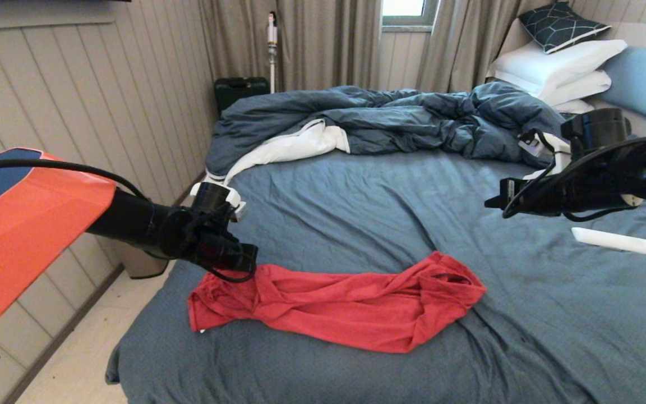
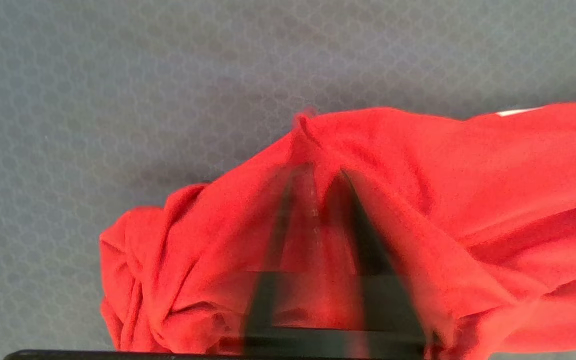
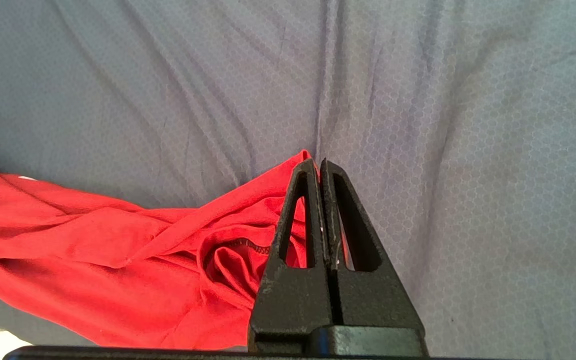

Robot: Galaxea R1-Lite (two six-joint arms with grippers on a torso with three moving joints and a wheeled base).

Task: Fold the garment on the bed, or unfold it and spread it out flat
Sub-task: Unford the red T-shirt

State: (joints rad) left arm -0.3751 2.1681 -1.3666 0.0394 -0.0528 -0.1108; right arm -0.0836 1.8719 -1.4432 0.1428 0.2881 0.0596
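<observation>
The garment (image 1: 345, 306), a bright red T-shirt, lies bunched in a long twisted band across the near part of the bed (image 1: 356, 202). My left gripper (image 1: 247, 264) is down on its left end. In the left wrist view the left gripper (image 2: 318, 172) is shut on a raised ridge of the garment (image 2: 468, 165), and red cloth wraps round the fingers. My right gripper (image 1: 494, 201) hovers above the sheet, off to the right of the shirt's right end. The right wrist view shows the right gripper (image 3: 316, 162) shut with nothing in it, over the edge of the garment (image 3: 93, 240).
A rumpled dark blue duvet (image 1: 413, 120) with white lining fills the far half of the bed. White pillows (image 1: 558, 67) are stacked at the back right. A flat white object (image 1: 614, 241) lies on the sheet at the right. The bed's left edge drops to the floor (image 1: 93, 348) by the wall.
</observation>
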